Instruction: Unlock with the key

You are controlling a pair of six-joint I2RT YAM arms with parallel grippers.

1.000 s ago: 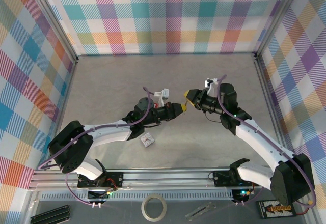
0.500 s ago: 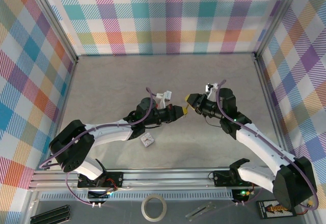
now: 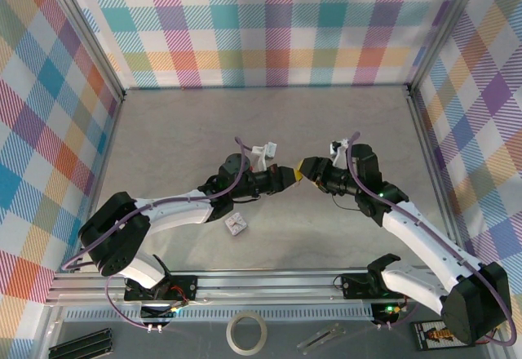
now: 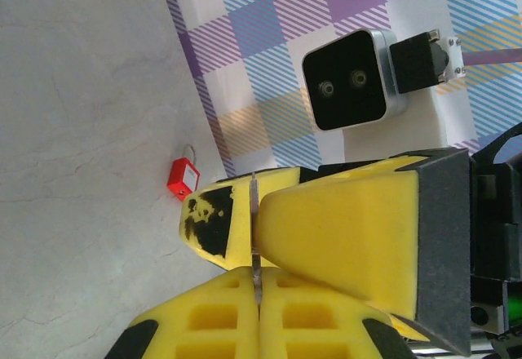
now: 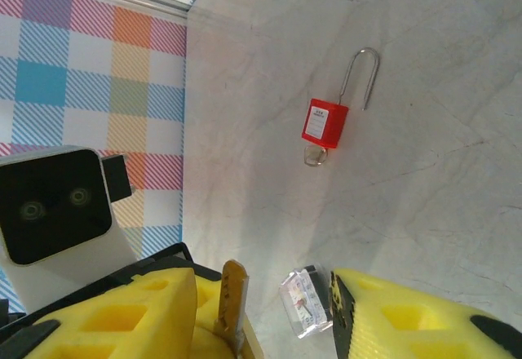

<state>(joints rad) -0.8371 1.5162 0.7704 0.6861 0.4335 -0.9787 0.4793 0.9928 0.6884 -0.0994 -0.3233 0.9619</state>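
My left gripper (image 3: 289,178) is shut on the key (image 4: 256,249), a thin metal blade that sticks out past its yellow pads (image 4: 204,318). My right gripper (image 3: 304,167) meets it tip to tip above the table's middle. In the right wrist view the key (image 5: 233,295) stands between my right gripper's (image 5: 261,294) open fingers, close to the left finger (image 5: 122,318) and well apart from the right one. The red padlock (image 5: 325,123) lies flat on the table below with its wire shackle (image 5: 364,77) pointing away. The padlock (image 4: 184,178) is also in the left wrist view.
A small clear plastic block (image 5: 305,302) with a label lies on the grey table (image 3: 179,130), under the grippers; it is the white piece (image 3: 236,223) near the left forearm. Checked walls stand on three sides. A tape roll (image 3: 246,331) lies beyond the front rail.
My right gripper has come down and in toward the left gripper's tip, and its jaws have widened to stand on either side of the key. The left gripper has kept its grip and barely moved.
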